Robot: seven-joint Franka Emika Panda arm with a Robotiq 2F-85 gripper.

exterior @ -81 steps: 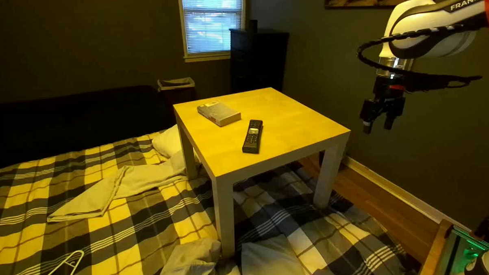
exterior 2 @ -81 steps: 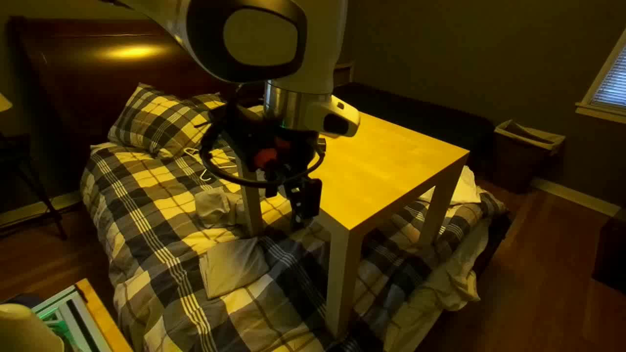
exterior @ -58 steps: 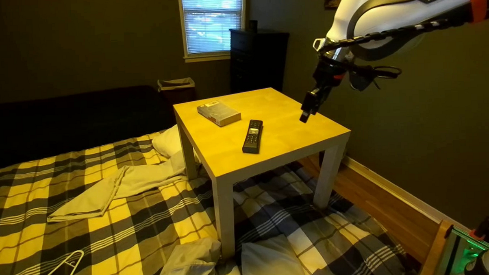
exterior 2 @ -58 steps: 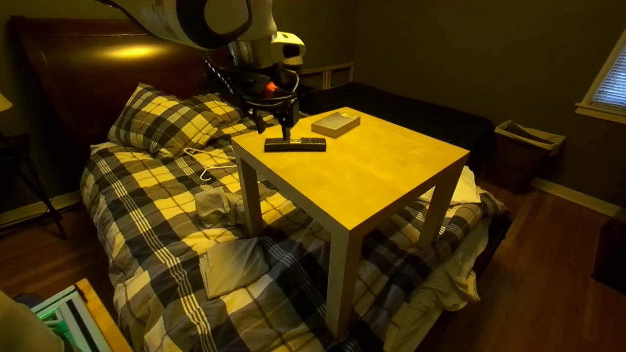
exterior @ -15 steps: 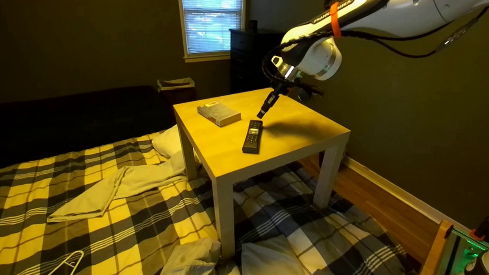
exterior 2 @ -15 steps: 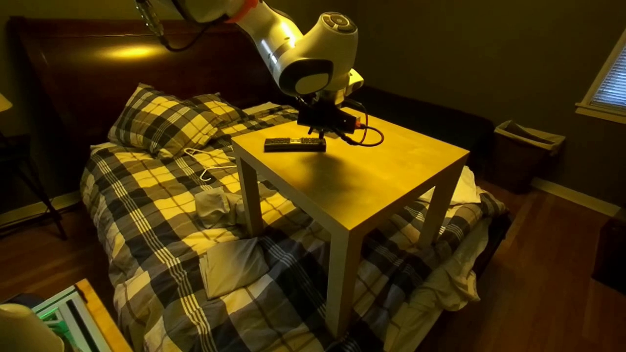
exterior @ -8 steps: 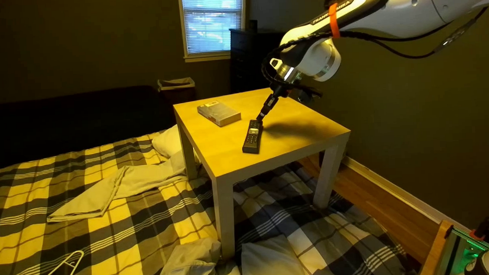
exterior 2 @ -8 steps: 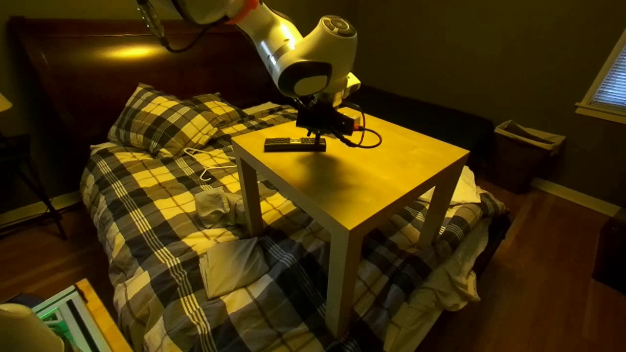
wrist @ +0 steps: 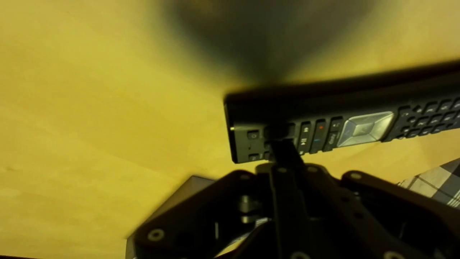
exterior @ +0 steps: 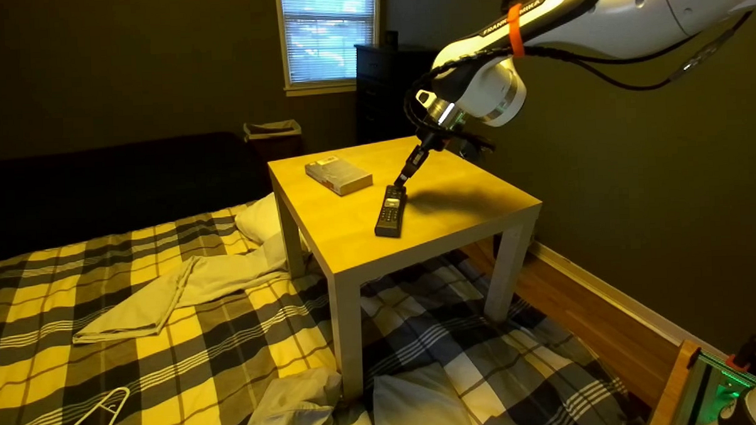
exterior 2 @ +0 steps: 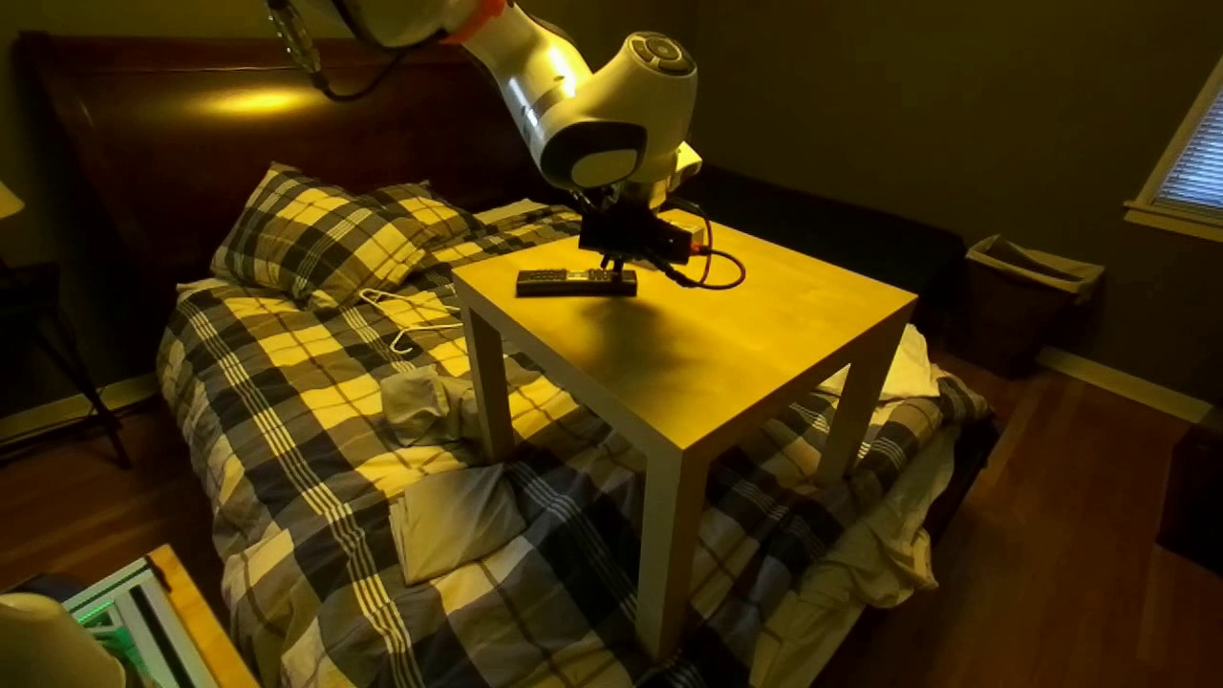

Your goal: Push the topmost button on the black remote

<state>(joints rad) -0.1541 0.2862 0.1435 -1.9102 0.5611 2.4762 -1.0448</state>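
The remote (exterior: 389,219) and box (exterior: 339,175) lie on the tabletop (exterior: 439,176); in an exterior view, the box is behind-left of the remote.

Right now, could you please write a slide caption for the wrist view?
Closed claw at the top end of a black remote control with silver navigation pad, yellow tabletop beneath.

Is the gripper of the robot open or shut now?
Shut: in the wrist view, the gripper ends in one narrow tip, with no visible gap.
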